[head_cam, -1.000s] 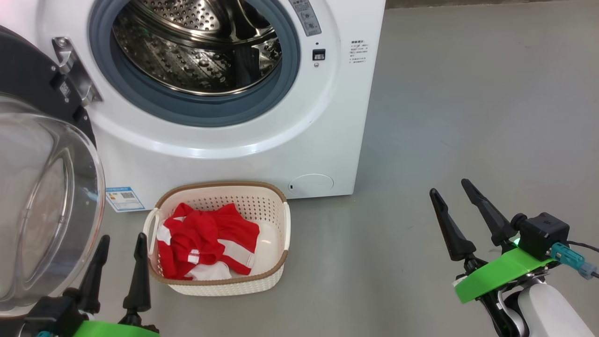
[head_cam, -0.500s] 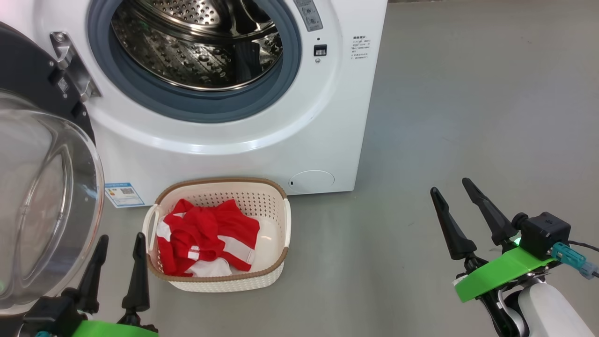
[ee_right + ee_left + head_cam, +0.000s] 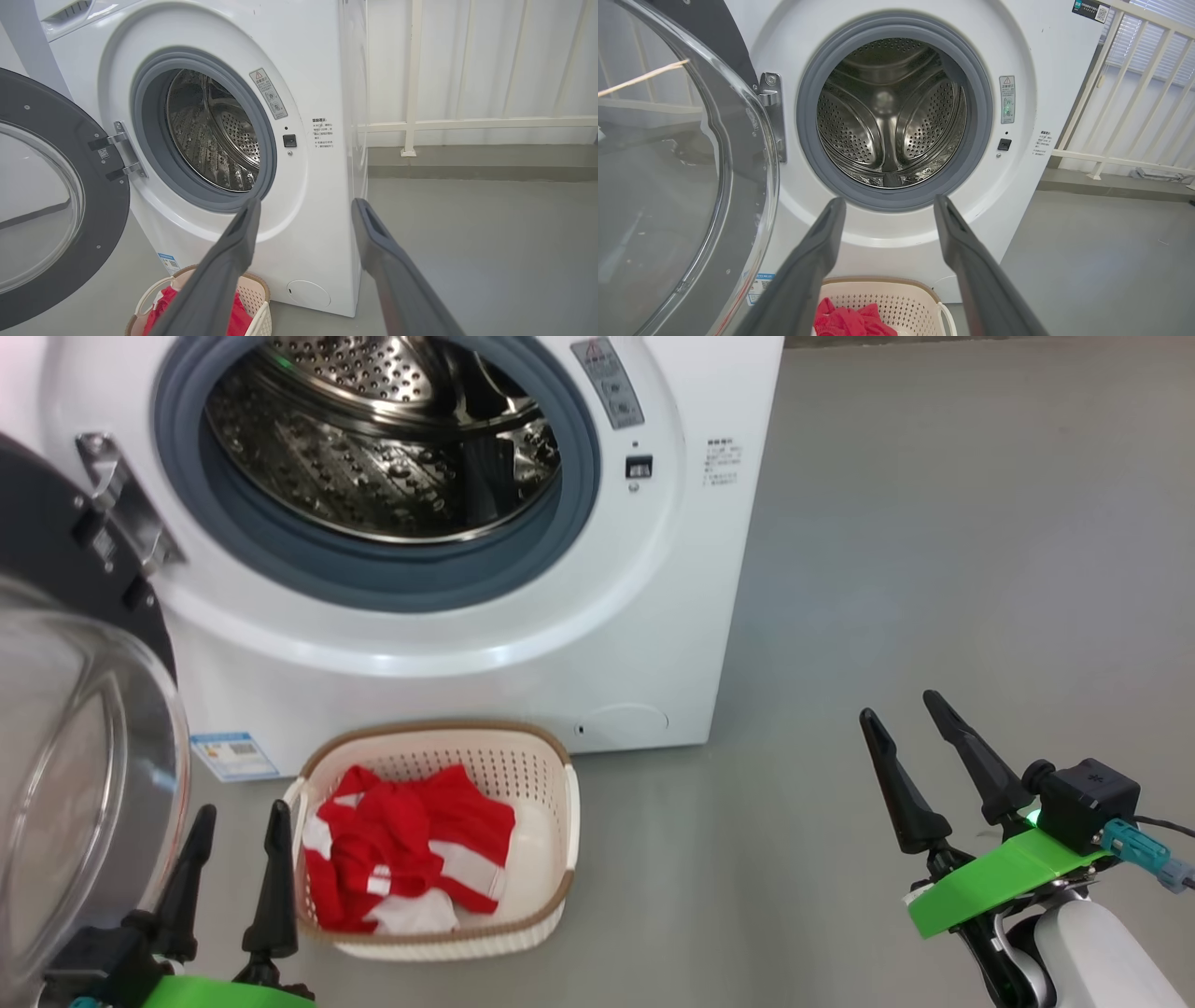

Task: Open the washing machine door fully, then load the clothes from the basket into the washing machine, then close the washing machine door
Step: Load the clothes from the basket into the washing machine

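Left gripper [image 3: 243, 810]: fingers are seen well apart, with nothing held; it is placed low, just beside the left end of the basket [image 3: 564, 821] and in front of the door's glass.
Right gripper [image 3: 898, 706]: fingers are spread likewise, with nothing held; it is positioned over bare floor [image 3: 934, 569], well apart from the washing machine [image 3: 653, 569].
Washing machine: a white front-loader is noted, its opening uncovered; a perforated steel drum [image 3: 373, 457] is ringed by a grey gasket [image 3: 373, 574].
Door [image 3: 47, 551]: it is swung out at the left on a metal hinge [image 3: 121, 504]; a black rim is set round a bulging clear glass bowl.
Basket: cream perforated plastic with a brown rim, set on the floor close before the machine's base, below the opening.
Clothes [image 3: 401, 845]: red with white panels, crumpled in the basket's left part.
Head view: the whole basket is shown from above, with a blue sticker [image 3: 233, 756] and a round flap [image 3: 627, 721] low on the machine's front.
Left wrist view: the drum is seen straight on, its ribs visible; a warning label [image 3: 1007, 99] and a white railing [image 3: 1120, 116] are recorded.
Right wrist view: the machine is seen at an angle, so that its side panel and the door's round inner face are shown.
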Available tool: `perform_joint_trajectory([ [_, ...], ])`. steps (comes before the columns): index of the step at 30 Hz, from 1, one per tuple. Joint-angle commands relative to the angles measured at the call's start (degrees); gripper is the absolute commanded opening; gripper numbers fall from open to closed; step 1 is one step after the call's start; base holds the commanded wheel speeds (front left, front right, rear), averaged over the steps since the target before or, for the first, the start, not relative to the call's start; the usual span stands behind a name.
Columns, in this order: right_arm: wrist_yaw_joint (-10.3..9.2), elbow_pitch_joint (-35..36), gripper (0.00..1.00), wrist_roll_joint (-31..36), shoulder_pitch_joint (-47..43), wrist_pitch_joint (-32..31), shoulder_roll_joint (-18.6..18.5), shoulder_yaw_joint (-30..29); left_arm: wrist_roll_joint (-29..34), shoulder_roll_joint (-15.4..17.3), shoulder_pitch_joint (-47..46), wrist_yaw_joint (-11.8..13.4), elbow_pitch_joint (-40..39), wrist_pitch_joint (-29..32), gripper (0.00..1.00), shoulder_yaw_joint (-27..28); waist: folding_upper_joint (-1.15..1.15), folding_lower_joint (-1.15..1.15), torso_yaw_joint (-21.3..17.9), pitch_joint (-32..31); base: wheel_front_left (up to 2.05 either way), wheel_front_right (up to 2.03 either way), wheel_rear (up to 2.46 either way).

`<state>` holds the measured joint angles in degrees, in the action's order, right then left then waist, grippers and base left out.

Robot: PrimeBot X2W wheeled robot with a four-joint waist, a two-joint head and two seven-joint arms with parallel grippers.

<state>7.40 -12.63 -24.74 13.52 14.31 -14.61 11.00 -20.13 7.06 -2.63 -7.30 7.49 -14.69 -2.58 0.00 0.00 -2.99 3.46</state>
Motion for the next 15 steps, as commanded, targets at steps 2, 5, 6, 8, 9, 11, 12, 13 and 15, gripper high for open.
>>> perform_joint_trajectory([
  [2, 0.09, 1.5, 1.00, 0.6, 0.4, 0.7, -0.2, 0.8, 0.6, 0.7, -2.5, -0.1, -1.0, -0.3, 1.00, 2.2, 0.00, 0.00, 0.0, 0.0, 2.13, -2.13, 0.00],
  [5, 0.09, 1.5, 1.00, 0.6, 0.5, 0.7, -0.2, 0.8, 0.3, 0.4, -2.6, -0.1, -1.1, -0.3, 1.00, 2.5, 0.00, 0.00, 0.1, 0.1, 2.02, -2.02, 0.00],
  [6, 0.09, 1.6, 1.00, 0.6, 0.6, 0.7, -0.2, 0.8, 0.1, 0.4, -2.6, -0.1, -1.1, -0.3, 1.00, 2.4, 0.00, 0.00, 0.1, 0.1, 1.75, -1.75, 0.00],
  [8, 0.09, 1.6, 1.00, 0.6, 0.6, 0.7, -0.3, 0.7, 0.0, 0.4, -2.7, -0.1, -1.1, -0.3, 1.00, 2.4, 0.00, 0.00, 0.1, 0.2, 1.55, -1.55, 0.00],
  [9, 0.09, 1.6, 1.00, 0.6, 0.6, 0.7, -0.3, 0.7, 0.0, 0.5, -2.7, -0.1, -1.1, -0.3, 1.00, 2.3, 0.00, 0.00, 0.2, 0.2, 1.34, -1.34, 0.00],
  [11, 0.09, 1.6, 1.00, 0.6, 0.6, 0.7, -0.3, 0.7, 0.0, 0.5, -2.7, -0.1, -1.1, -0.3, 1.00, 2.3, 0.00, 0.00, 0.2, 0.2, 1.14, -1.14, 0.00],
  [12, 0.09, 1.6, 1.00, 0.6, 0.6, 0.7, -0.3, 0.7, 0.0, 0.5, -2.7, -0.1, -1.1, -0.3, 1.00, 2.3, 0.00, 0.00, 0.2, 0.2, 0.94, -0.94, 0.00],
  [13, 0.09, 1.6, 1.00, 0.6, 0.6, 0.7, -0.3, 0.7, 0.0, 0.5, -2.7, -0.1, -1.1, -0.3, 1.00, 2.3, 0.00, 0.00, 0.3, 0.2, 0.80, -0.80, 0.00],
  [15, 0.09, 1.6, 1.00, 0.6, 0.6, 0.7, -0.3, 0.7, 0.1, 0.5, -2.6, -0.1, -1.1, -0.3, 1.00, 2.2, 0.00, 0.00, 0.3, 0.2, 0.59, -0.59, 0.00],
])
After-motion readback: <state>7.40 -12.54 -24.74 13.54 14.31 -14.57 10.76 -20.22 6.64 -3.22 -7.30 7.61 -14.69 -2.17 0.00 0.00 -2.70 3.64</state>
